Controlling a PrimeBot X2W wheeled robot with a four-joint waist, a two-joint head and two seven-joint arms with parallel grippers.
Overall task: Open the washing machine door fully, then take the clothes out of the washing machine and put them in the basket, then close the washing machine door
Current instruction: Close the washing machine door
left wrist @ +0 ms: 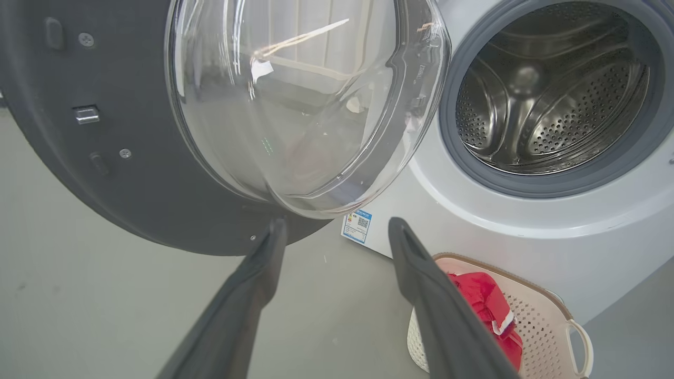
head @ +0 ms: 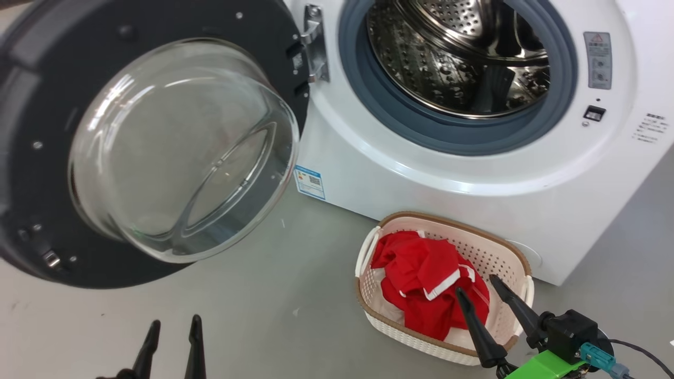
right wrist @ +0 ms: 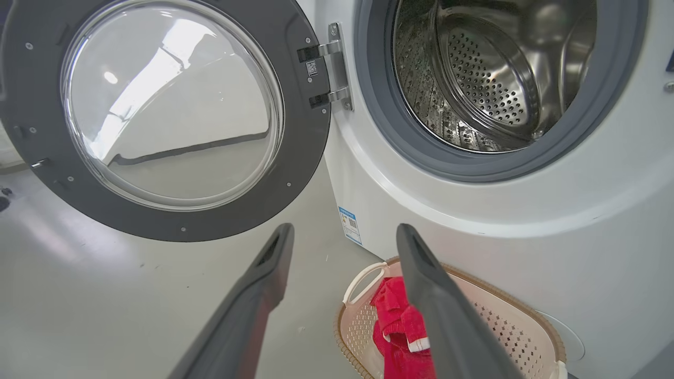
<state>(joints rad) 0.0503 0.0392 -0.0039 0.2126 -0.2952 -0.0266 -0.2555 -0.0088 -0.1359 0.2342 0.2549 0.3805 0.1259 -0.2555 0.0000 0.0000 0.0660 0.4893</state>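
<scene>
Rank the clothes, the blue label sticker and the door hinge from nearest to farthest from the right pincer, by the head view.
1. The clothes, in the basket, right beside the right pincer.
2. The blue label sticker, low on the washing machine front, farther left.
3. The door hinge, high at the opening's left edge.

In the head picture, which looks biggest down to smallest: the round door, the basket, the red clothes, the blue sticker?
1. washing machine door, biggest, though it is also closest to the camera.
2. basket.
3. clothes, inside the basket.
4. blue sticker, smallest.
</scene>
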